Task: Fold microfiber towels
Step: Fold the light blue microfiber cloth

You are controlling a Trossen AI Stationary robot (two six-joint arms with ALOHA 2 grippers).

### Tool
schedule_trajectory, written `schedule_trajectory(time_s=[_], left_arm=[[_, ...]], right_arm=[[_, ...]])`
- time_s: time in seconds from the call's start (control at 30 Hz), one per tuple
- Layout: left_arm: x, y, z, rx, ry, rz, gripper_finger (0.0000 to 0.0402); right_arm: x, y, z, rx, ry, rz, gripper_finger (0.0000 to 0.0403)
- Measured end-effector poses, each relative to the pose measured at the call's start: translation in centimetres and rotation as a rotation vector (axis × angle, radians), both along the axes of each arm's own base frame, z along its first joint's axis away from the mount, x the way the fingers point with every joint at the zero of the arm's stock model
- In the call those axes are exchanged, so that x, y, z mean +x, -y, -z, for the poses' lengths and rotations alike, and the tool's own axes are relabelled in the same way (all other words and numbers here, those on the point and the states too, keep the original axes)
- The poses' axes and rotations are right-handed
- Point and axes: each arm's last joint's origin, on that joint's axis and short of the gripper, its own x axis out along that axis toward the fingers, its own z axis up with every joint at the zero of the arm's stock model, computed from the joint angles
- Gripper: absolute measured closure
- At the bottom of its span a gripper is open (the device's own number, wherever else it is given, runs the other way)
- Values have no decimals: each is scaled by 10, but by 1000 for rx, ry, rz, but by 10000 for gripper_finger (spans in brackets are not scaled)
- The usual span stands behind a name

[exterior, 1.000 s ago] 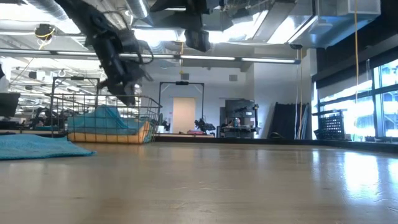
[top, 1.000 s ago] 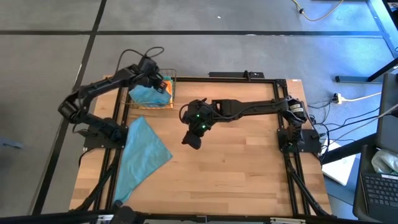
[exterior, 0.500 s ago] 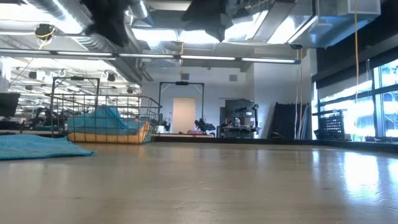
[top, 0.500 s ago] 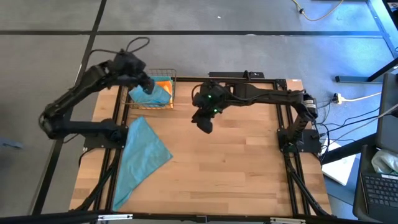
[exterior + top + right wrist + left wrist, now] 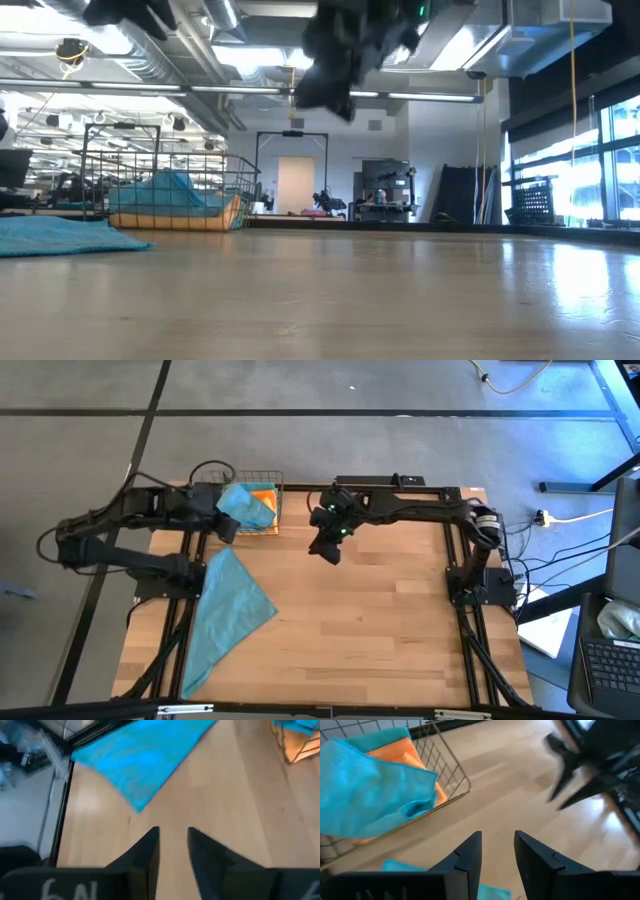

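Left end effector [image 5: 228, 528] raised over the far left part of the counter [image 5: 380, 630], fingers [image 5: 470, 855] parted by a narrow gap, nothing between them. Just beyond it, the wire basket [image 5: 268, 488] with a crumpled teal towel [image 5: 243, 506] heaped over an orange towel [image 5: 264, 495]. Just nearer the front than it, the flat teal towel [image 5: 228, 610] spread on the wood, roughly triangular, long axis running diagonally from beside this end effector toward the front left corner. Probably the cloth to be folded next, and much closer to the left arm.

Right end effector [image 5: 328, 548] also aloft, further along the far edge, well apart from that towel, fingers [image 5: 145, 852] likewise narrowly parted and empty.

Cloths limp, matte, finely napped; basket of thin rigid wire; counter of smooth pale wood planks.
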Motion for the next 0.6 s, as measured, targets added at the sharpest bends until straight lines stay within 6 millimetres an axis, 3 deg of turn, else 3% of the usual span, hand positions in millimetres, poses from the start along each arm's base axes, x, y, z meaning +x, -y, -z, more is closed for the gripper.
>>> schedule_trajectory(time_s=[0.23,0.47,0.6], left_arm=[[15,16,-5,-26,103,64,294],[7,24,6,-113,-50,201,294],[5,25,5,-133,-41,253,294]], right_arm=[[21,13,40,-18,12,75,301],[39,27,56,74,100,192,302],[40,31,63,141,89,186,302]])
